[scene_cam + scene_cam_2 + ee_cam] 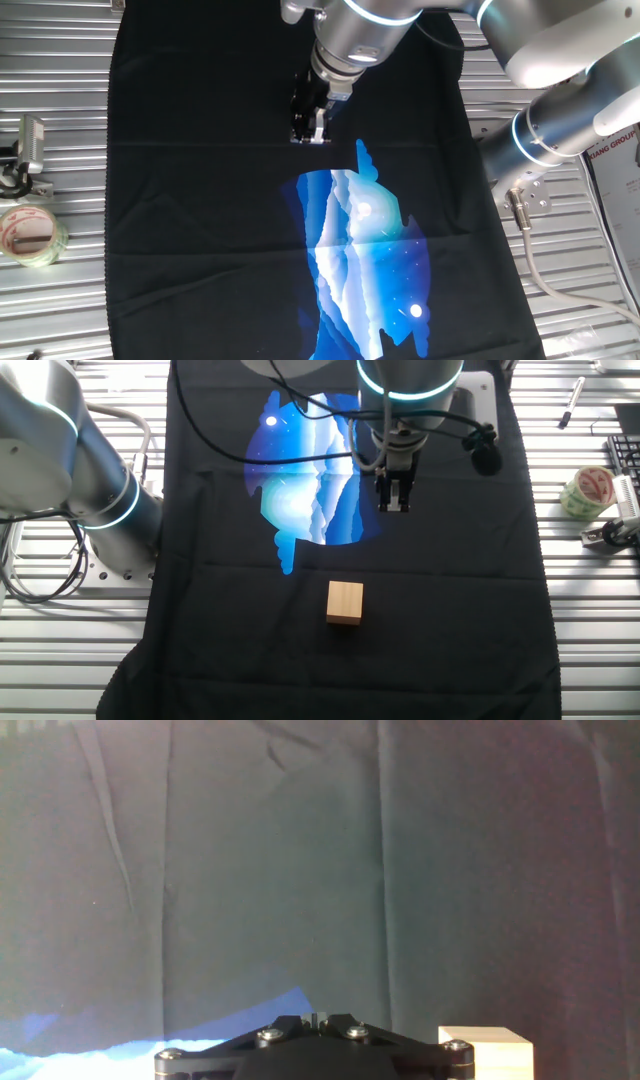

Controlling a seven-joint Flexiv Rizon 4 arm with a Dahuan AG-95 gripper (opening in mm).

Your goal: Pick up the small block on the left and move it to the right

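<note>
The black cloth (440,560) is spread over the ribbed metal table (590,610), with a blue-and-white printed patch (300,480) near its middle. In the other fixed view the small block (345,603) is seen lying flat on bare cloth, just below the print's lower edge and well apart from everything else. It is not seen in the first fixed view, probably hidden behind the arm. In the hand view only one corner of the block (485,1050) is caught, at the bottom right of frame.

The gripper (393,500) is held above the cloth, near the right edge of the print and clear of the block. The fingers are seen drawn close together with nothing between them, so the gripper is taken as closed and empty.

Step in hand, as judged: the approach to the block. For a good grasp:
- the fingers are to be opened wider than the block before any descent;
- the gripper is to be centred over the block, which at present is offset from it;
- the finger pads are to be squared to two opposite flat faces, not to corners;
- the cloth is creased, so descent is to be stopped short of snagging the fabric.

A roll of tape (585,490) is noted at the table's right edge; it is not the target.
</note>
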